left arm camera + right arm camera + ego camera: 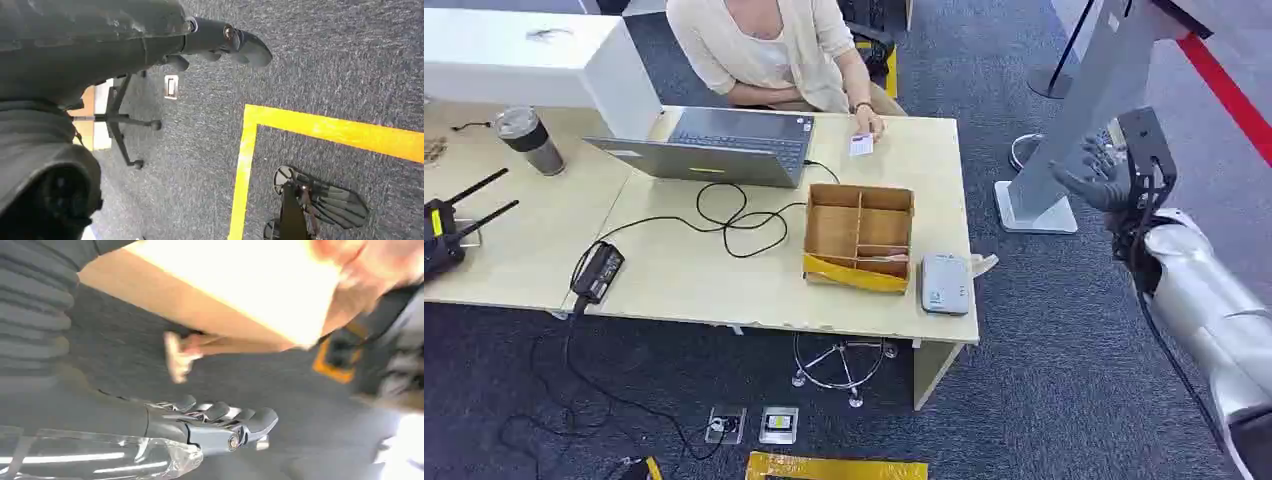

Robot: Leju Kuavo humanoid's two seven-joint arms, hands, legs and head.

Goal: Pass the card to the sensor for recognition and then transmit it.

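Observation:
A small white card (861, 144) lies on the desk's far edge, with a seated person's hand (869, 122) resting on it. The grey-white card sensor (944, 283) sits at the desk's (684, 280) near right corner, beside a divided cardboard box (860, 235). My right hand (1096, 178) is raised off to the right of the desk, over the carpet, with its fingers apart and nothing in it. The right wrist view shows its fingers (220, 421) stretched out below the desk edge. My left hand (220, 40) hangs over the carpet, fingers extended and empty.
A laptop (724, 147), black cables (724, 215) and a power brick (599, 270) lie left of the box. A tumbler (529, 140) and a black radio (444, 235) stand farther left. A grey stand (1074, 120) rises close to my right hand. Yellow floor tape (300, 127) runs below.

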